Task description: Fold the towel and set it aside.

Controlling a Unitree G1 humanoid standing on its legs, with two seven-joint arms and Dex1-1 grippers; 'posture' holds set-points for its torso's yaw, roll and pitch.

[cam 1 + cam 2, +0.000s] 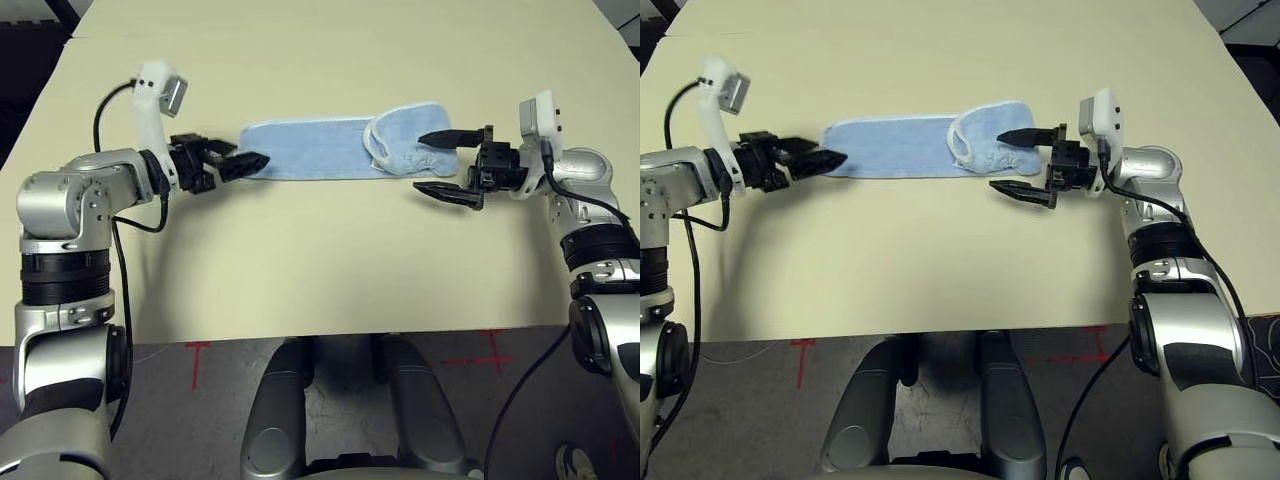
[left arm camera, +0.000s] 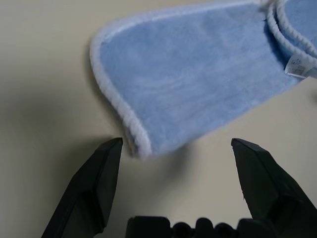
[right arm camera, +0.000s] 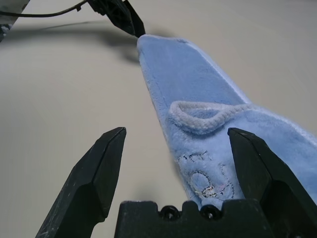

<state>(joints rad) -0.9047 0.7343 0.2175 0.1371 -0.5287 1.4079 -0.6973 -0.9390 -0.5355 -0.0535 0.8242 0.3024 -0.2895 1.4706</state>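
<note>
Towel (image 1: 330,148) flat on desk (image 1: 320,260), long strip w/ R end lapped over itself. L tool (image 1: 243,162) spread at L end, R tool (image 1: 446,165) spread at R end, neither pinching. Step: pre-grasp for fold. Next: pinch one end, carry over to other.

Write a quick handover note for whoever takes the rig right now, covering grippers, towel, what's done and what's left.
Left gripper: open, empty, at the towel's left end.
Right gripper: open, empty, fingers either side of the towel's right end.
Towel: lying as a long strip across the table, right end bunched over itself.
Done: strip laid out; neither end gripped.
Left: grip the ends, fold the strip, set it aside.
</note>
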